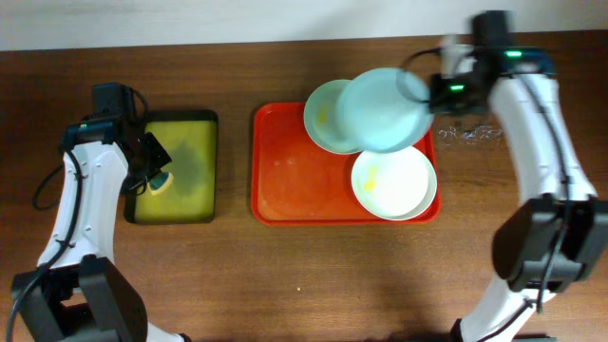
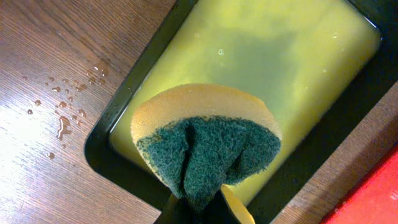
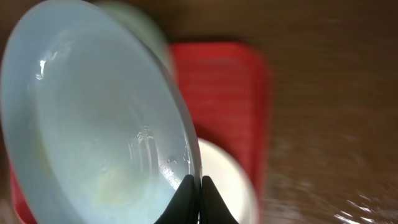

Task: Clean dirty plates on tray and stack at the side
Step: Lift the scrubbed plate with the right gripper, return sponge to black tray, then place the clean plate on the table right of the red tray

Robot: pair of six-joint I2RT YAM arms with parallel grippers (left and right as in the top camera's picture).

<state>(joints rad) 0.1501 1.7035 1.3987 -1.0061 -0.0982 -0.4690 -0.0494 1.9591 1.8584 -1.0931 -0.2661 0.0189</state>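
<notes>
One pale blue-green plate (image 1: 382,109) hangs tilted above the red tray's (image 1: 285,180) far right corner, rim pinched tight by the right gripper (image 1: 429,92). The second blue-green plate (image 1: 321,119) and the white plate (image 1: 394,182) lie on that tray. Left of the tray, the left gripper (image 1: 155,175) squeezes a sponge (image 2: 205,143).

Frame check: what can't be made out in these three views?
- Overhead: the lifted plate covers part of the rear plate, hiding some of its surface.
- Right wrist: motion blur smears the tray and white plate; any dirt on the lifted plate is unclear.
- Left wrist: the sponge and bottom edge hide most of the left gripper.
</notes>
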